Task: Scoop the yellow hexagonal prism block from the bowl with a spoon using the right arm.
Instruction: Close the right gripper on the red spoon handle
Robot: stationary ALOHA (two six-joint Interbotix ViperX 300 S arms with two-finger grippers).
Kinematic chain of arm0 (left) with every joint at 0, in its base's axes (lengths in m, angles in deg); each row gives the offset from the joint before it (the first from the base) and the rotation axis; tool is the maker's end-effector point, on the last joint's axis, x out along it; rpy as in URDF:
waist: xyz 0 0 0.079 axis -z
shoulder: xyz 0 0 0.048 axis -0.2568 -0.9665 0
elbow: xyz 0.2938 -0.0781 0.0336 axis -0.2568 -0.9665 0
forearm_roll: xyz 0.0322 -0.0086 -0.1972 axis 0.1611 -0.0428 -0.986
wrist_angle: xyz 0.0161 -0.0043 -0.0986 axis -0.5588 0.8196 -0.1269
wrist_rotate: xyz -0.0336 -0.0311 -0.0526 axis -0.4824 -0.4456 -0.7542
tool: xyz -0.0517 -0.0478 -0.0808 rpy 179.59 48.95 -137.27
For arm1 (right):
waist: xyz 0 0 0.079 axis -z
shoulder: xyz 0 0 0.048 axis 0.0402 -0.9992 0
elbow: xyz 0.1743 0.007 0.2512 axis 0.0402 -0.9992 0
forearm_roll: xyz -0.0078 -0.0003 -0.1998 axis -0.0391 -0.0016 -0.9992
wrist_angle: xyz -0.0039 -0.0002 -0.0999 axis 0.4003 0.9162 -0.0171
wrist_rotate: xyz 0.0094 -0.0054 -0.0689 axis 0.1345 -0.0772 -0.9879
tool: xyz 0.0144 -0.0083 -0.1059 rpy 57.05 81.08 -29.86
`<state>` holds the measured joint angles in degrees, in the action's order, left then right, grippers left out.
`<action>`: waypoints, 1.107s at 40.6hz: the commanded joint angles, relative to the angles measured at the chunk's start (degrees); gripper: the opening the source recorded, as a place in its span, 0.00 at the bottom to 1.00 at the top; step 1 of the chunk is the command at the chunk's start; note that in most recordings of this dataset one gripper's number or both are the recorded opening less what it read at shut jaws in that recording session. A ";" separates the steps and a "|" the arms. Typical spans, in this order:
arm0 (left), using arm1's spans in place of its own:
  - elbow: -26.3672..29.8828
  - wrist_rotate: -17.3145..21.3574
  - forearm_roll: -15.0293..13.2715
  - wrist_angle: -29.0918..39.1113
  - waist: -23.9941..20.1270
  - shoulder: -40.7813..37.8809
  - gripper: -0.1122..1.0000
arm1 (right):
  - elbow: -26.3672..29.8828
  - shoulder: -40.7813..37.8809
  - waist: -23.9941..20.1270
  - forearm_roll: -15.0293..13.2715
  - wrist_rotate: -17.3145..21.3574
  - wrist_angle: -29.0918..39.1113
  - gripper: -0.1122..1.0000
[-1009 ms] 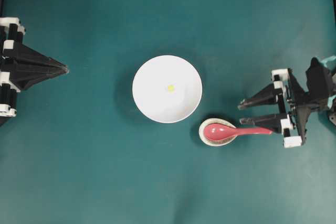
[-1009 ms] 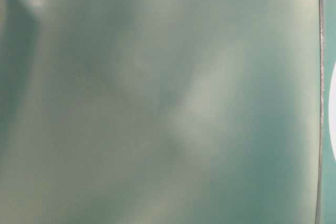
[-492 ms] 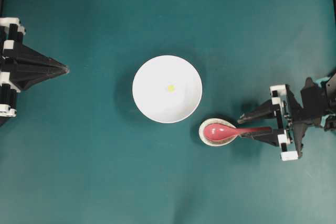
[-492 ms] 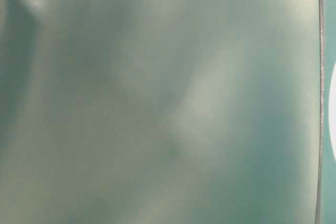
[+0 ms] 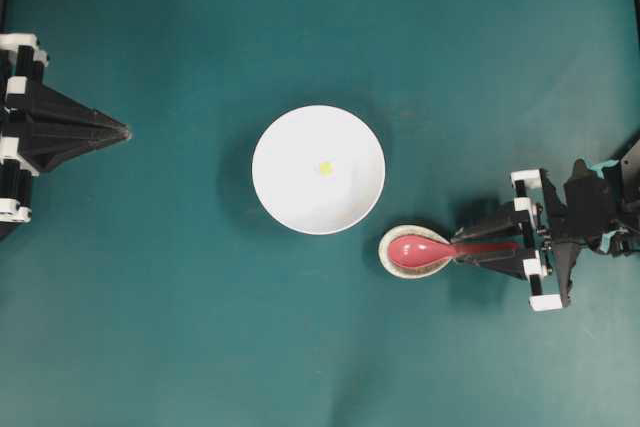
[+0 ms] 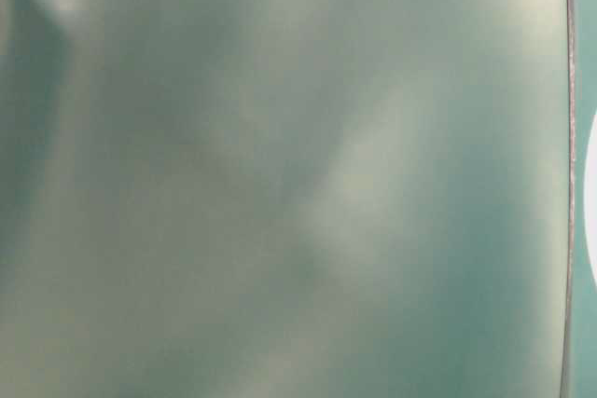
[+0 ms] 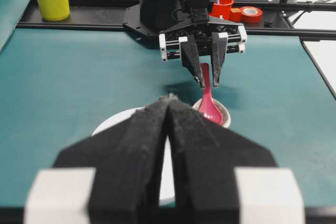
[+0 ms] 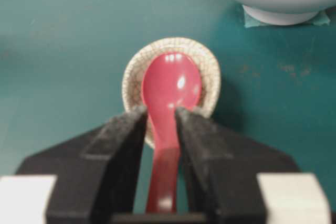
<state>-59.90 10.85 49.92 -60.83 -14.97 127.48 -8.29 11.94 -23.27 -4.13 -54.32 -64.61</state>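
- The table [image 5: 180, 327] carried everything; my table-level view was a blur and told me nothing.
- The bowl [image 5: 318, 169] sat mid-table, nearer my right arm [image 5: 600, 212] than the parked left one.
- The left gripper [image 5: 122, 131] rested well apart from the bowl, fingers pressed together on nothing.
- The right gripper [image 5: 468, 245] straddled the spoon [image 5: 440, 249] handle, its long axis running straight along my approach line, scoop toward the bowl. The fingers [image 8: 122, 135] looked to be touching the handle; I judged the grip closing, not yet proven firm.
- Against a second before, that gripper had dropped onto the handle and narrowed.
- The scoop lay in the rest [image 5: 392, 259], just beside the bowl.
- The block [image 5: 324, 168] sat near the bowl's middle, up and left of the spoon.
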 commanded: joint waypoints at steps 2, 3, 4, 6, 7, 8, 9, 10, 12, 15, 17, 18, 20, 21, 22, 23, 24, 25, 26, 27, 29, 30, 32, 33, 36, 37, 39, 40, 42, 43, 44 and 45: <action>1.05 -0.09 0.09 -0.26 0.09 -0.44 0.10 | 0.09 0.44 -0.18 0.62 -0.09 -0.26 0.42; 1.05 -0.09 0.09 -0.26 0.09 -0.44 0.10 | 0.18 0.44 -0.09 0.79 -0.09 -0.26 0.42; 1.05 -0.09 0.18 -0.26 0.09 -0.44 0.10 | 0.18 0.44 -0.18 0.79 -0.09 -0.26 0.41; 1.05 -0.09 0.09 -0.18 0.09 -0.44 0.10 | 0.26 0.44 -0.18 1.05 -0.09 -0.26 0.41; 1.05 -0.09 0.18 -0.26 0.09 -0.44 0.10 | 0.35 0.44 -0.18 1.14 -0.09 -0.18 0.41; 1.05 -0.09 0.09 -0.26 0.09 -0.44 0.10 | 0.53 0.44 -0.18 1.23 -0.09 -0.18 0.41; 1.05 -0.09 0.09 -0.26 0.09 -0.44 0.10 | 0.62 0.44 -0.18 1.23 0.00 -0.18 0.41; 1.05 -0.09 0.18 -0.26 0.09 -0.44 0.10 | 0.79 0.44 -0.18 1.32 0.00 -0.18 0.41; 1.05 -0.09 0.09 -0.18 0.09 -0.44 0.10 | 1.05 0.44 -0.18 1.58 0.09 0.09 0.41; 1.05 -0.09 0.18 -0.26 0.09 -0.44 0.10 | 1.67 0.35 -0.18 2.29 0.35 0.79 0.41; 1.05 -0.09 0.18 -0.26 0.09 -0.44 0.10 | 1.93 0.44 -0.18 2.99 0.62 1.67 0.42; 1.05 -0.09 0.18 -0.26 0.09 -0.44 0.10 | 2.02 0.35 -0.18 3.08 0.62 1.93 0.43; 1.05 -0.09 0.18 -0.18 0.09 -0.44 0.10 | 2.20 0.44 -0.18 3.25 0.62 2.64 0.43; 1.05 -0.09 0.18 -0.18 0.09 -0.44 0.10 | 2.20 0.35 -0.18 3.25 0.62 2.72 0.44; 0.97 -0.09 0.09 -0.26 0.09 -0.44 0.10 | 2.20 0.44 -0.18 3.25 0.62 2.72 0.45; 0.97 -0.09 0.09 -0.26 0.09 -0.44 0.10 | 2.20 0.44 -0.18 3.25 0.62 2.81 0.45; 0.97 -0.09 0.09 -0.26 0.09 -0.44 0.10 | 2.20 0.44 -0.18 3.25 0.62 2.81 0.46; 0.97 -0.09 0.09 -0.26 0.09 -0.44 0.10 | 2.20 0.44 -0.18 3.25 0.62 2.72 0.47; 0.97 -0.09 0.18 -0.18 0.09 -0.44 0.10 | 2.20 0.44 -0.18 3.25 0.62 2.64 0.47; 1.05 -0.09 0.09 -0.26 0.09 -0.44 0.10 | 2.20 0.44 -0.18 3.25 0.62 2.55 0.48; 0.97 -0.09 0.18 -0.18 0.09 -0.44 0.10 | 2.20 0.44 -0.18 3.25 0.62 2.29 0.51; 0.97 -0.09 0.18 -0.18 0.09 -0.44 0.10 | 2.20 0.44 -0.18 3.16 0.62 2.29 0.51; 0.97 -0.09 0.18 -0.18 0.09 -0.44 0.10 | 2.20 0.44 -0.26 2.99 0.62 2.29 0.53; 0.97 -0.09 0.18 -0.26 0.09 -0.44 0.10 | 2.20 0.44 -0.35 2.81 0.62 2.29 0.54; 0.97 -0.09 0.18 -0.18 0.09 -0.44 0.10 | 2.11 0.44 -0.62 2.29 0.62 2.29 0.57; 0.97 -0.09 0.18 -0.18 0.09 -0.44 0.10 | 2.02 0.44 -0.70 2.20 0.62 2.37 0.57; 0.97 -0.09 0.18 -0.09 0.09 -0.44 0.10 | 1.93 0.44 -0.88 2.11 0.62 2.64 0.57; 0.97 -0.09 0.09 0.09 0.09 -0.53 0.10 | 1.85 0.44 -0.97 2.11 0.62 2.72 0.57; 0.97 -0.09 0.18 0.18 0.09 -0.44 0.10 | 1.67 0.44 -0.88 2.11 0.62 2.99 0.57; 0.97 -0.09 0.09 0.18 0.09 -0.44 0.10 | 1.58 0.44 -0.97 2.11 0.53 2.99 0.57; 0.97 -0.09 0.18 0.26 0.09 -0.44 0.10 | 1.49 0.44 -0.97 2.02 0.44 3.08 0.57; 0.97 -0.09 0.18 0.26 0.09 -0.44 0.10 | 1.49 0.44 -0.97 2.02 0.35 3.16 0.57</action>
<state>-59.90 10.85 49.92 -60.48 -14.97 127.48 -6.71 11.94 -23.98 -1.93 -53.80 -61.45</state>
